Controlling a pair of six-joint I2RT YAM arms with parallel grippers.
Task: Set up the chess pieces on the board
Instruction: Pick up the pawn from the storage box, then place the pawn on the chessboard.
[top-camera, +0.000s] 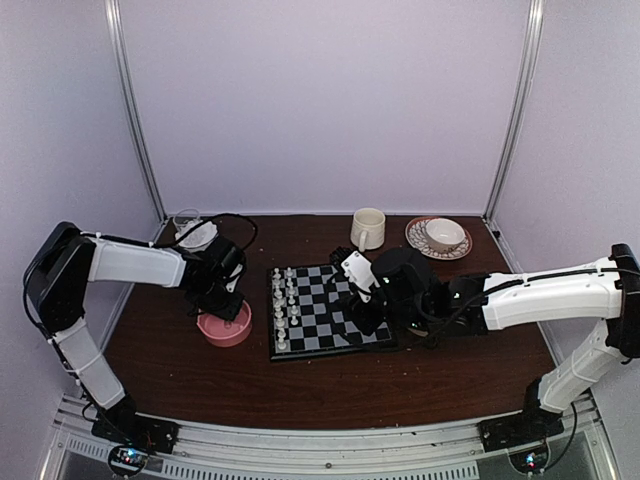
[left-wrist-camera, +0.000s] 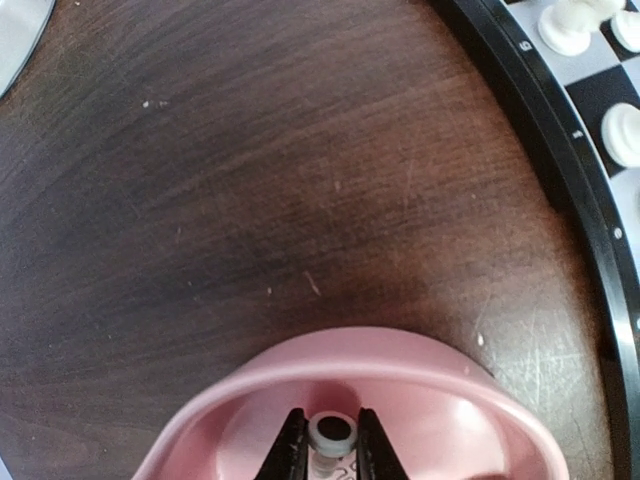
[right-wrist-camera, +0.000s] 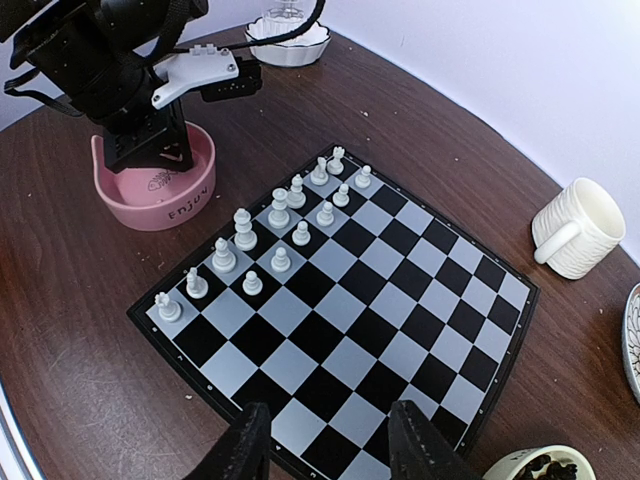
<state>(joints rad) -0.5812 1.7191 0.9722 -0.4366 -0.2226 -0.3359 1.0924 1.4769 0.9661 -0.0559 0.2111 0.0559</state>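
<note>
As the left end effector (left-wrist-camera: 332, 445) sits inside the pink bowl (left-wrist-camera: 360, 362), its fingers (left-wrist-camera: 290, 448) pinch a small white chess piece (left-wrist-camera: 333, 430), only the top showing, kind unclear. The right end effector (right-wrist-camera: 330, 440) hangs open and empty over the board (right-wrist-camera: 400, 330) on the desk (left-wrist-camera: 250, 200), where more white pieces (right-wrist-camera: 280, 212) stand in two rows nearest the bowl.

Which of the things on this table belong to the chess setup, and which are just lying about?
Job: board, white pieces on it, pink bowl, white piece in left gripper, bowl of dark pieces.
Lying about: mug, cup on saucer, glass in white dish.
</note>
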